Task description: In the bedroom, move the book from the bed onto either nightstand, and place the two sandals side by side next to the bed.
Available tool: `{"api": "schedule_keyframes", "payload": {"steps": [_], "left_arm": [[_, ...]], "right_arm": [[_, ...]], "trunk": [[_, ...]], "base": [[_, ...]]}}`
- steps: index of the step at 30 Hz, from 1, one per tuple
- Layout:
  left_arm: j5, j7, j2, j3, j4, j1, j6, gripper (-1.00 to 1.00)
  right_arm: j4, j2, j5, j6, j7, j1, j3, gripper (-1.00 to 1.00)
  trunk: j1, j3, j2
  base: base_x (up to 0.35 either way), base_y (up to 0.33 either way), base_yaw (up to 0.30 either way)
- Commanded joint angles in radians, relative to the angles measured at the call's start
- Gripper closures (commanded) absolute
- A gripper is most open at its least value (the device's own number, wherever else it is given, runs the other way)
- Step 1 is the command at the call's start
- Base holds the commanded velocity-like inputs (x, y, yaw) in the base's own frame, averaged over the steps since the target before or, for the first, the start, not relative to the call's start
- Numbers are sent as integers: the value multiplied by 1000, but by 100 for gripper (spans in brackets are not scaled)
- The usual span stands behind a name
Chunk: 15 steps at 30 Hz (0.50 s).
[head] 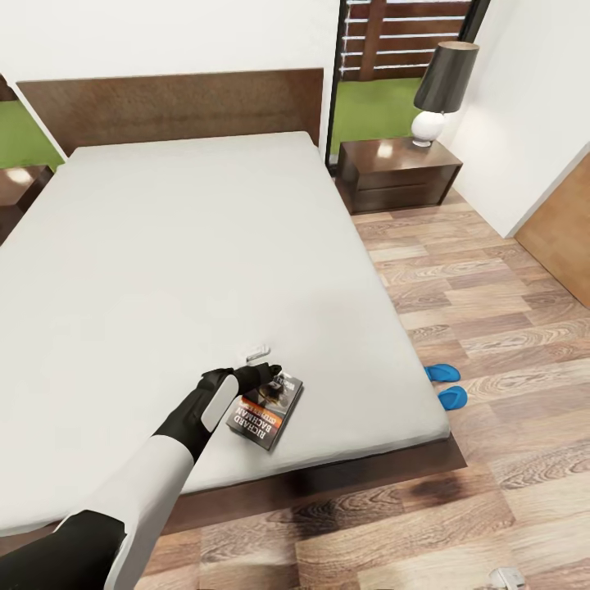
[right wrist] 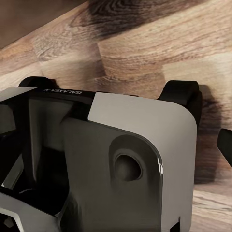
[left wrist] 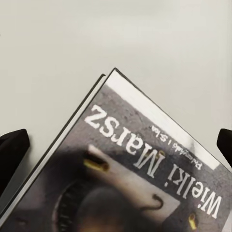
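Your left gripper point(head: 260, 370) is reaching over the book point(head: 266, 408) near the foot edge of the bed point(head: 197, 246), toward its right corner; in the left wrist view the dark fingertips point(left wrist: 12, 150) are standing spread apart on either side of the book point(left wrist: 130, 164), not clamped on it, so the gripper is released. The book is lying flat on the light-grey mattress, cover up, turned at an angle to the bed's edge. Your right gripper is showing against the wood-plank floor point(right wrist: 145, 43) in its wrist view, and it is parted. The two blue sandals point(head: 447, 385) are lying on the floor just beside the bed's right edge, close to each other. A nightstand point(head: 399, 174) is standing beside the headboard's right end, carrying a lamp point(head: 442, 90).
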Motion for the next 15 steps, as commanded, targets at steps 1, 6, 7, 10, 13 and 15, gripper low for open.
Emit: {"api": "schedule_keyframes", "payload": {"steps": [1, 6, 7, 10, 13, 15], "left_arm": [[5, 11, 1, -3, -1, 0, 4, -100], [5, 11, 1, -3, -2, 0, 4, -100], [5, 11, 1, -3, -2, 0, 4, -100], [5, 11, 1, -3, -2, 0, 4, -100], [5, 11, 1, -3, -2, 1, 4, -100], [5, 11, 1, -3, -2, 1, 4, -100]], "right_arm": [[0, 0, 2, 4, 4, 0, -7, -100], [0, 0, 2, 4, 4, 0, -7, -100], [0, 0, 2, 4, 4, 0, -7, -100], [0, 0, 2, 4, 4, 0, -7, -100], [0, 0, 2, 4, 4, 0, -7, -100], [0, 0, 2, 4, 4, 0, -7, -100]], "trunk": [[0, -1, 0], [0, -1, 0], [0, -1, 0], [0, -1, 0], [-11, 9, 21], [-15, 12, 28]], "base": [[0, 0, 0], [0, 0, 0], [0, 0, 0], [0, 0, 0], [0, 0, 0], [0, 0, 0]]}}
